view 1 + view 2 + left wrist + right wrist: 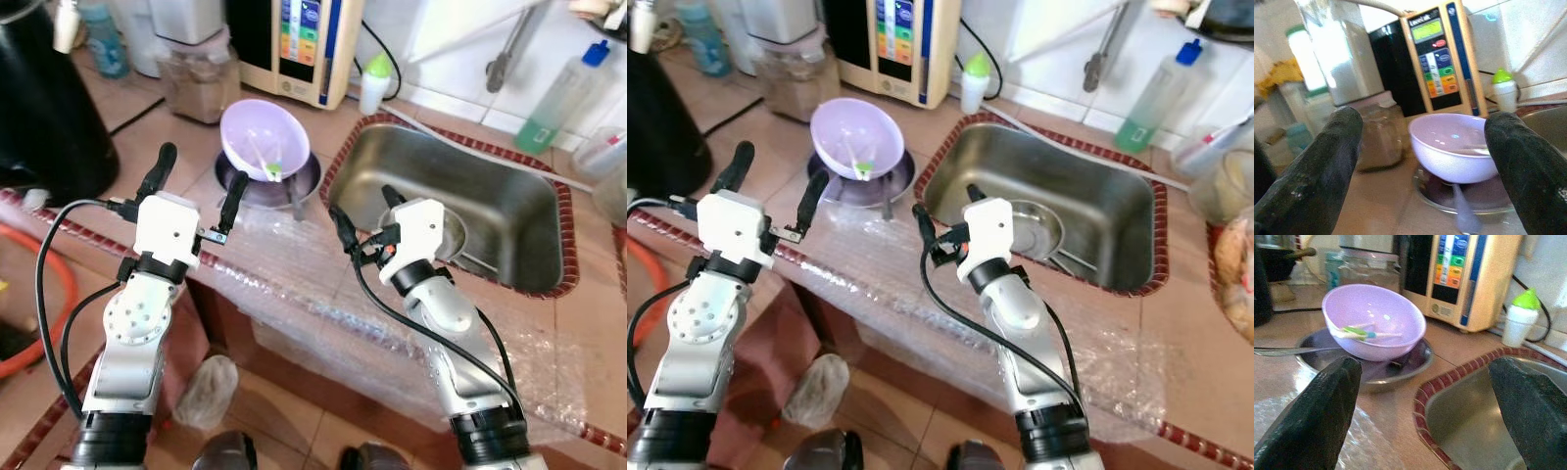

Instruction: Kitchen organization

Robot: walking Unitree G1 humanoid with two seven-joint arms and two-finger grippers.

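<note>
The lilac bowl (265, 139) sat tilted in a steel plate (302, 188) on the worktop (323, 127), just left of the sink (460, 211). Both the left hand (196, 186) and right hand (364, 217) hovered wide open and empty. The utensils (1364, 334) inside the bowl were white with green and blue parts; clear wrap (294, 274) covered the worktop's front edge.

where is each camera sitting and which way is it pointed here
Left and right eye views: on the head, looking down at the counter; both arms show, left pincer and right pincer open.
Left wrist view: along its black fingers at the purple bowl.
Right wrist view: along its fingers at bowl and sink.
Shared: the bowl, the water machine.
</note>
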